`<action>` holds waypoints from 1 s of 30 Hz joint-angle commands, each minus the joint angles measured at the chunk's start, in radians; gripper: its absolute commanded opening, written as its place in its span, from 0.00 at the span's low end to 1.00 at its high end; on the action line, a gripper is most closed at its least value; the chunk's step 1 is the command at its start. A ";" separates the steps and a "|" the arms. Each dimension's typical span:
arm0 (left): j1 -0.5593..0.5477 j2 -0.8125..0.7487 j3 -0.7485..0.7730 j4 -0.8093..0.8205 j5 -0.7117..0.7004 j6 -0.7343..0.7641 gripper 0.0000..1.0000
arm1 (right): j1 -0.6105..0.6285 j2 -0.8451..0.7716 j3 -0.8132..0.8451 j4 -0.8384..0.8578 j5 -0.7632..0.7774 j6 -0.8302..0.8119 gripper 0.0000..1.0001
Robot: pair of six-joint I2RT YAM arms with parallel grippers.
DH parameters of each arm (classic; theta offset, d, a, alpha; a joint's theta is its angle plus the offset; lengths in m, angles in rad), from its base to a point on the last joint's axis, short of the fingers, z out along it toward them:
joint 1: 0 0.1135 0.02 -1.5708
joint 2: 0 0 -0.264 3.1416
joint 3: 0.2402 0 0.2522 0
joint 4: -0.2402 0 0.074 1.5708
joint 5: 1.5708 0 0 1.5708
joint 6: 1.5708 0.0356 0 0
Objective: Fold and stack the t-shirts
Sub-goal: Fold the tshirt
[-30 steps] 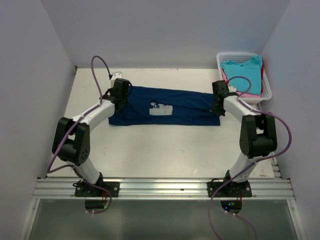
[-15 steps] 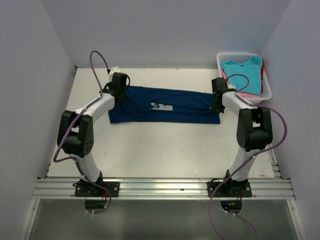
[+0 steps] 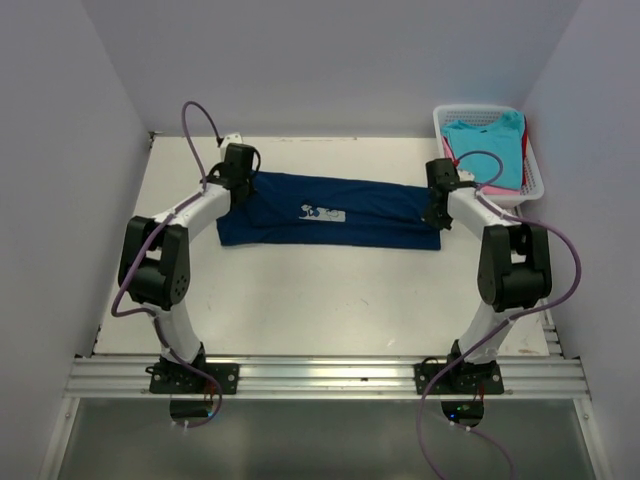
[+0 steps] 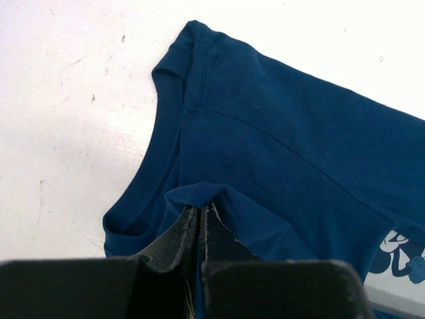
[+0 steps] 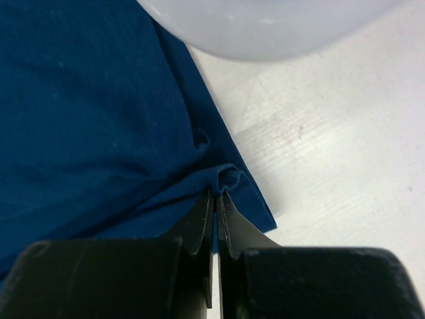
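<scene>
Cloth pinched at both ends: left gripper (image 4: 200, 210) closed on the navy t-shirt (image 3: 370, 215) near its collar, right gripper (image 5: 216, 196) on the hem corner, shirt flat on the table (image 3: 330, 290), presumably for an even fold.

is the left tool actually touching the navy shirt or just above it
Touching. The left wrist view shows the left tool shut, with a raised fold of the navy t-shirt pinched between its fingertips near the collar.

Bare tabletop (image 3: 330, 290) stretches nearside of the navy t-shirt (image 3: 370, 212); the basket (image 3: 537, 186) stands near the right pincer (image 3: 432, 222).
</scene>
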 commanded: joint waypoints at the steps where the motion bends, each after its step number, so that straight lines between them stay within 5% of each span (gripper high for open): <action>1: 0.009 -0.059 0.026 0.046 0.008 0.012 0.00 | -0.007 -0.097 -0.033 -0.006 0.044 0.008 0.00; 12: 0.009 -0.044 0.063 0.036 0.008 0.018 0.00 | -0.009 -0.100 -0.025 -0.011 0.075 -0.002 0.00; 30: 0.025 0.086 0.106 0.059 -0.004 0.023 0.00 | -0.029 0.142 0.154 0.000 0.054 -0.002 0.00</action>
